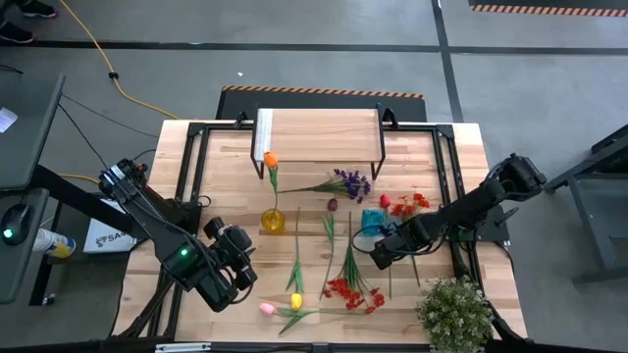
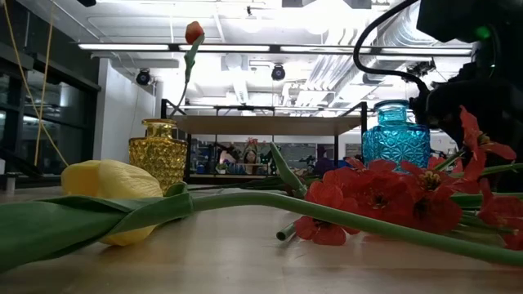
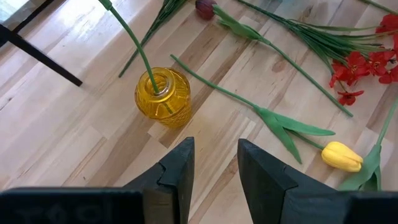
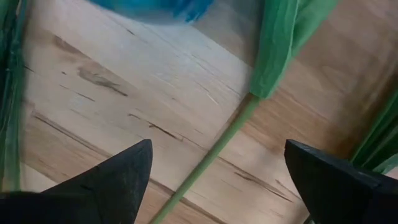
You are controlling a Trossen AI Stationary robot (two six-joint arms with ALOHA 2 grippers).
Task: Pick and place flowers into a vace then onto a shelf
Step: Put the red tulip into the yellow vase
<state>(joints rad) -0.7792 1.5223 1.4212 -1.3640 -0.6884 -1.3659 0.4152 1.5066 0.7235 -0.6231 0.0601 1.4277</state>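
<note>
A yellow vase (image 1: pixel 273 222) stands on the table with an orange tulip (image 1: pixel 271 159) in it. Right of it stands a blue vase (image 1: pixel 372 220). Loose flowers lie around them: a purple spray (image 1: pixel 351 182), a red spray (image 1: pixel 353 292), a yellow tulip (image 3: pixel 341 156). The shelf (image 1: pixel 319 135) stands at the far edge. My right gripper (image 4: pixel 219 149) points down just near of the blue vase (image 4: pixel 149 9), open, its fingers on either side of a green stem (image 4: pixel 205 163) lying on the wood. My left gripper (image 3: pixel 214 168) hangs open and empty, near and left of the yellow vase (image 3: pixel 163 98).
A bushy potted plant (image 1: pixel 454 312) stands at the near right corner. Flower stems cross the table's middle and near part, with a pink tulip (image 1: pixel 266 308) by the near edge. Black frame rails (image 1: pixel 196 186) run along both table sides.
</note>
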